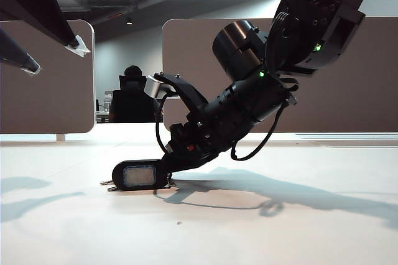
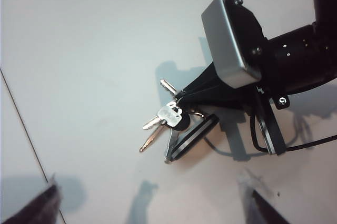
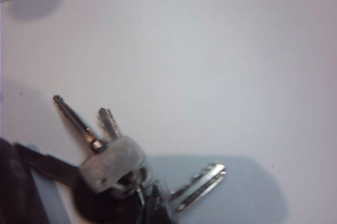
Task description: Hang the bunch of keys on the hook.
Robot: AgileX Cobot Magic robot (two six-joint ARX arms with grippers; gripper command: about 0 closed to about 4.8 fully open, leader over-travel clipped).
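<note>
On the table point(image 1: 311, 227) the right gripper point(image 1: 166, 172) is clenched on the keys point(image 1: 138, 176) (no writing readable on the fob); left gripper point(image 2: 152, 211), raised at left, gapes.

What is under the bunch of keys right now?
The bunch of keys lies on the white table, right hand closed on it. Only bare tabletop shows around it; its underside contact is hidden. The left hand hangs raised, open.

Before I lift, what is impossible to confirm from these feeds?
- Hook: in no view.
- Key ring: blurred, cut off in right wrist view.
- Left end effector: mostly out of frame.
</note>
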